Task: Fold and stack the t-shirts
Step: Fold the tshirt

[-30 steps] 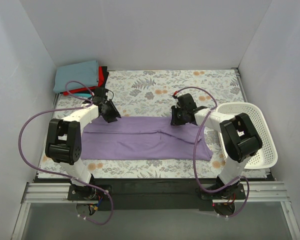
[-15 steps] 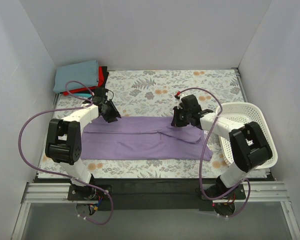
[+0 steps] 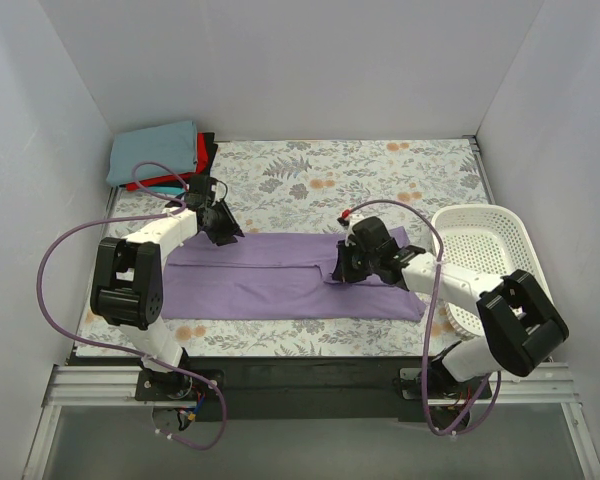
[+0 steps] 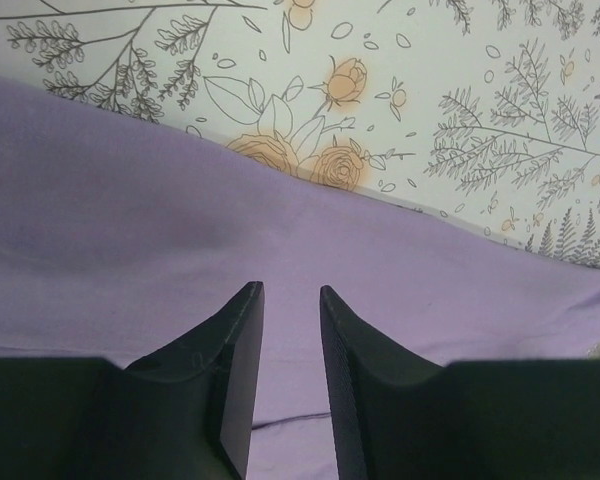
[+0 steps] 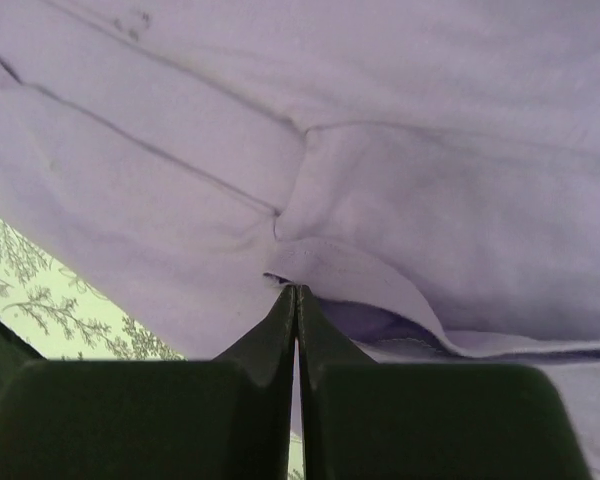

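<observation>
A lavender t-shirt [image 3: 270, 285] lies folded into a long band across the flowered table. My left gripper [image 3: 223, 228] hovers at the band's far left edge. In the left wrist view its jaws [image 4: 288, 290] stand a narrow gap apart over the purple cloth [image 4: 130, 200], with nothing between them. My right gripper [image 3: 342, 265] is over the shirt's right half. Seen from the right wrist, it [image 5: 296, 288] is shut, its tips pinching a raised hem fold of the lavender cloth [image 5: 430, 150]. Folded t-shirts [image 3: 158, 152] are stacked at the far left corner, grey-blue on top of red [image 3: 202, 150].
A white mesh basket [image 3: 500, 260] sits at the table's right edge, close to the right arm's elbow. White walls close in the table on three sides. Purple cables loop off both arms.
The right gripper has shut and moved nearer, drawing the cloth's right part with it. The left gripper has stayed put.
</observation>
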You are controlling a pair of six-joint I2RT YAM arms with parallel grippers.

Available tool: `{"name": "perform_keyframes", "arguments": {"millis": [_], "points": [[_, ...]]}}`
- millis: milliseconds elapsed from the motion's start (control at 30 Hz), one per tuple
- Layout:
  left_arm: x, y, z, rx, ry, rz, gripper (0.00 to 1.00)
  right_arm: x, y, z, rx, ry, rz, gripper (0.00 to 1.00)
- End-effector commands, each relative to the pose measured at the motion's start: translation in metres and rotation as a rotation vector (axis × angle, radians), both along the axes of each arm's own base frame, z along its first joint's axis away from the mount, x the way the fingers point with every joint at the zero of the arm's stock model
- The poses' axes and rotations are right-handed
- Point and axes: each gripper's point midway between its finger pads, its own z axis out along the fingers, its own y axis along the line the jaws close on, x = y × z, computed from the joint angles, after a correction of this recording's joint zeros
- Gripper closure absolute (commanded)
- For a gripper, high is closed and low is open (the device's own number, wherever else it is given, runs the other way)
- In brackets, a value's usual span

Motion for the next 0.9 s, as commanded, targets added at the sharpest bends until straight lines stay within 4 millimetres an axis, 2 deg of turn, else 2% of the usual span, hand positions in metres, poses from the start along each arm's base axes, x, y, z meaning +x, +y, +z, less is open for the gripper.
{"name": "perform_keyframes", "arguments": {"millis": [0,67,133,267,300,400,533,633,733,867], "points": [[0.001,-0.013,0.016,-0.026,-0.043,-0.077,0.71,-0.006,0.006,0.003,0.015,-0.043,-0.02,0.98],[0.0,-0.02,0.019,-0.044,-0.05,-0.11,0.7,-0.014,0.006,-0.005,-0.002,-0.039,-0.011,0.98],[0.0,-0.026,0.022,-0.051,-0.063,-0.147,0.69,-0.015,0.009,-0.003,0.009,-0.059,-0.01,0.97],[-0.004,-0.049,0.031,-0.067,-0.09,-0.251,0.67,-0.016,0.01,-0.001,0.001,-0.089,-0.009,0.85],[-0.005,-0.053,0.032,-0.068,-0.095,-0.269,0.67,-0.015,0.011,0.001,0.004,-0.097,-0.006,0.75],[-0.009,-0.065,0.035,-0.073,-0.104,-0.318,0.67,-0.014,0.015,0.012,0.022,-0.123,0.002,0.64],[-0.015,-0.078,0.038,-0.092,-0.113,-0.375,0.66,-0.013,0.021,0.039,0.066,-0.166,0.01,0.61],[-0.021,-0.092,0.044,-0.099,-0.13,-0.437,0.66,-0.003,0.008,0.055,0.032,-0.224,-0.05,0.59],[-0.03,-0.106,0.048,-0.117,-0.138,-0.495,0.66,0.006,-0.013,0.067,-0.05,-0.258,-0.14,0.55],[-0.043,-0.123,0.048,-0.13,-0.134,-0.555,0.66,0.016,-0.055,0.056,-0.21,-0.23,-0.269,0.55]]}}
